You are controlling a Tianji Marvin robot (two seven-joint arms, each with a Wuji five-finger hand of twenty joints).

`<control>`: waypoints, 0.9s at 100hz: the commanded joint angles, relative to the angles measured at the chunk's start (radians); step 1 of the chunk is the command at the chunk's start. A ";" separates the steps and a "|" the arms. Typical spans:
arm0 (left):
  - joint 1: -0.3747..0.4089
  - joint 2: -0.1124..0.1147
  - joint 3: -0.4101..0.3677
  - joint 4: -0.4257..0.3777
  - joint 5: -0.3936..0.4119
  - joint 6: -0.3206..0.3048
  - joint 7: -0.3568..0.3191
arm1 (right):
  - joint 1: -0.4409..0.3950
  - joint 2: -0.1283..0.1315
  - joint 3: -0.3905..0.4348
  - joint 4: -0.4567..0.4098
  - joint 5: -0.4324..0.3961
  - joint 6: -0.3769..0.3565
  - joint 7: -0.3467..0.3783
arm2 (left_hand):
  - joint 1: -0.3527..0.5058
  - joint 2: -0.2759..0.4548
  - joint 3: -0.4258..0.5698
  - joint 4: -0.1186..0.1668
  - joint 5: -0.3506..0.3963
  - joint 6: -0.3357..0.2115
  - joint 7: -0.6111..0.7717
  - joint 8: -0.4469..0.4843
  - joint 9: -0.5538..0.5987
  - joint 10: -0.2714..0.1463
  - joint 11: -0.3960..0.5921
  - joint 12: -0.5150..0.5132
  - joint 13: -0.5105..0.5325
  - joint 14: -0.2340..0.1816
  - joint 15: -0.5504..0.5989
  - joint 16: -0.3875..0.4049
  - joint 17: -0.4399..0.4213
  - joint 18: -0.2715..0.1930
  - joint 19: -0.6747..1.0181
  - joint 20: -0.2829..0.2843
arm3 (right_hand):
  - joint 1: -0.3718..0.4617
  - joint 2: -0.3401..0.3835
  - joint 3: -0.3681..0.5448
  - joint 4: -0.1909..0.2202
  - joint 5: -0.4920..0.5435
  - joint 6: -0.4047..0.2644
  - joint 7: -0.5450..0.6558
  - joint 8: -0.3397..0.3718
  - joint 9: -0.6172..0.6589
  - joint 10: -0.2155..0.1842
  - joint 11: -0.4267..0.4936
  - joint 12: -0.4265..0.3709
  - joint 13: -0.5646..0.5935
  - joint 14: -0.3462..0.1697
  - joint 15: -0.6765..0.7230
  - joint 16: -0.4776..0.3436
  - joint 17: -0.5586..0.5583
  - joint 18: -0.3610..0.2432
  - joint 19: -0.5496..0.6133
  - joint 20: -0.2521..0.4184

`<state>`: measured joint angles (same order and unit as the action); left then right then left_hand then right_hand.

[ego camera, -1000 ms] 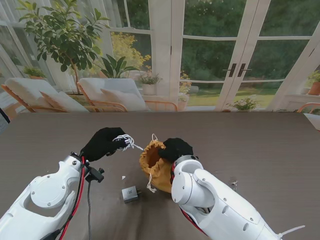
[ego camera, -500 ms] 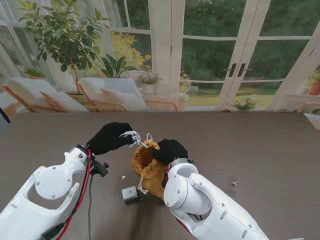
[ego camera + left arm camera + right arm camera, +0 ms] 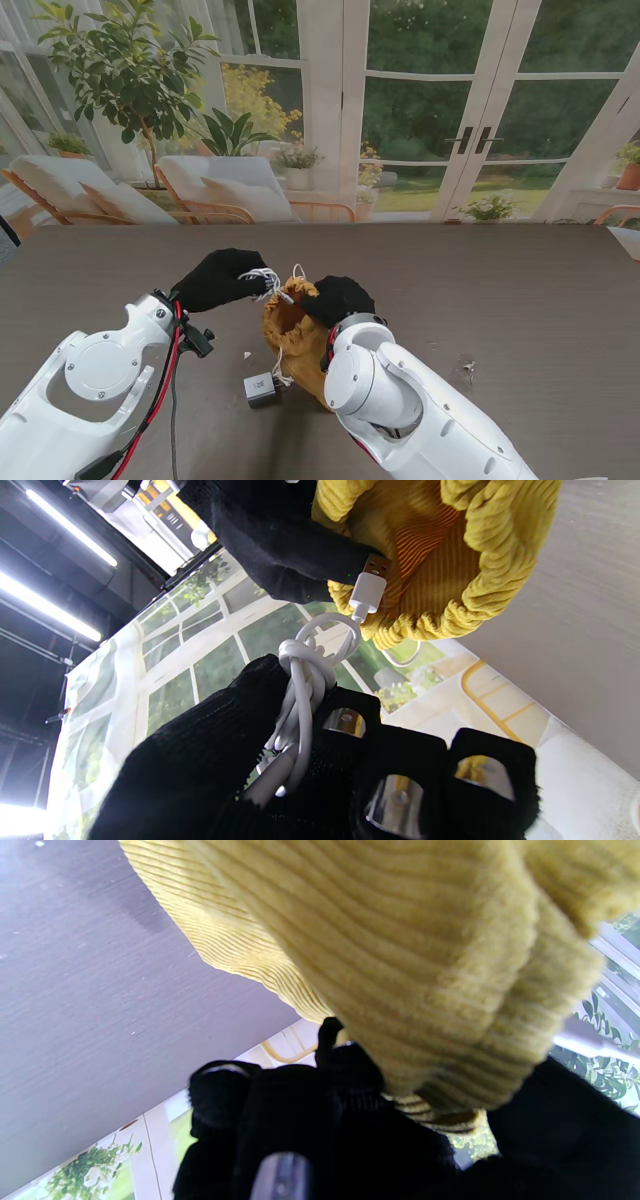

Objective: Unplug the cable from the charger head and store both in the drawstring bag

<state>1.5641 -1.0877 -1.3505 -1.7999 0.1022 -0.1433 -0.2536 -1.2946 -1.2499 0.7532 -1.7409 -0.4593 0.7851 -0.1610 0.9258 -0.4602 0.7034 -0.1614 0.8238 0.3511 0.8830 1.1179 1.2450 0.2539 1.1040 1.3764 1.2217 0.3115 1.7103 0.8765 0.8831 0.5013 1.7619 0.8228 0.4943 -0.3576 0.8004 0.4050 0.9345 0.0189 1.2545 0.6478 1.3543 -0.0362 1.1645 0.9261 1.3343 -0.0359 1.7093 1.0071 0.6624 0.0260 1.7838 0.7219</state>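
Stand view: on the dark grey wood-grain tabletop (image 3: 520,290), the left robot hand (image 3: 215,280), gloved in black, sits left of the frame's centre with its fingers closed around a bundled white charging cable (image 3: 266,280). The cable's loose end reaches toward the mouth of the mustard-yellow corduroy drawstring bag (image 3: 290,335) at the frame's centre. The right robot hand (image 3: 338,298), also in a black glove, pinches the bag's rim on its right side and holds the mouth open. The small grey square charger head (image 3: 261,388) lies on the tabletop in the lower middle of the frame, just beside the bag's bottom edge, with no cable in it. A thin white drawstring (image 3: 280,372) hangs from the bag near the charger head.

Left wrist view: the white cable (image 3: 302,690), knotted into a coil, is clamped between the black gloved fingers (image 3: 400,775) in the lower half of the frame. Its white USB plug (image 3: 371,582) with a metal tip sits right at the rim of the open yellow bag (image 3: 495,545) in the upper centre, touching a finger of the other robot hand (image 3: 280,535), which grips the rim.

Right wrist view: the ribbed yellow bag (image 3: 400,950) fills the upper right of the frame, its fabric gathered in the black fingers (image 3: 280,1120) at the lower centre. Grey tabletop (image 3: 90,1005) shows at upper left.
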 commanded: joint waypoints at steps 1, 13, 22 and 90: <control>-0.003 0.002 0.004 -0.003 0.007 0.008 -0.023 | -0.003 -0.010 -0.001 -0.012 0.005 0.004 0.011 | 0.184 0.173 0.149 0.129 0.100 -0.140 0.411 0.059 0.032 0.012 0.015 0.015 0.023 0.003 0.039 0.008 -0.006 0.022 0.055 0.019 | 0.021 -0.011 0.043 -0.026 0.061 0.130 0.075 0.018 0.093 0.056 0.031 -0.011 -0.012 -0.191 0.049 0.001 0.518 -0.001 0.117 0.043; -0.014 0.003 0.013 0.003 0.030 0.020 -0.024 | -0.009 -0.017 0.006 -0.017 0.024 0.009 -0.001 | 0.183 0.173 0.147 0.129 0.100 -0.140 0.410 0.059 0.031 0.011 0.014 0.015 0.022 0.003 0.038 0.008 -0.006 0.022 0.056 0.019 | 0.022 -0.014 0.044 -0.030 0.060 0.134 0.074 0.017 0.093 0.057 0.030 -0.011 -0.012 -0.191 0.050 0.001 0.517 0.001 0.116 0.043; -0.026 0.002 0.025 0.008 0.037 0.036 -0.021 | -0.018 -0.020 0.012 -0.024 0.037 0.008 -0.008 | 0.183 0.171 0.149 0.129 0.099 -0.140 0.408 0.059 0.030 0.011 0.012 0.014 0.022 0.002 0.037 0.007 -0.006 0.022 0.056 0.018 | 0.024 -0.016 0.045 -0.032 0.060 0.134 0.074 0.018 0.093 0.059 0.028 -0.011 -0.012 -0.191 0.050 0.000 0.517 0.002 0.116 0.043; -0.069 0.008 0.066 -0.037 0.136 0.168 -0.039 | -0.030 -0.052 0.017 -0.042 0.076 0.029 -0.064 | 0.149 -0.076 0.207 -0.045 0.073 -0.135 0.067 -0.396 -0.015 0.031 -0.233 -0.105 -0.018 -0.001 -0.114 -0.001 -0.036 -0.015 0.038 -0.030 | 0.030 -0.015 0.042 -0.048 0.055 0.136 0.071 0.018 0.093 0.072 0.018 -0.007 -0.012 -0.188 0.049 -0.002 0.517 0.006 0.116 0.043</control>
<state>1.4925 -1.0817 -1.2804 -1.8245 0.2338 0.0220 -0.2650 -1.3211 -1.2941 0.7713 -1.7723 -0.3859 0.8116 -0.2371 0.9406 -0.5230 0.7456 -0.2246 0.8317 0.3445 0.9258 0.7677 1.2456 0.2719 0.9161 1.2954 1.2172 0.3177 1.6196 0.8782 0.8656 0.5019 1.7485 0.7921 0.4970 -0.3621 0.8011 0.3803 0.9346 0.0189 1.2545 0.6478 1.3543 -0.0362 1.1645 0.9260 1.3343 -0.0359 1.7095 1.0072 0.6624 0.0313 1.7847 0.7220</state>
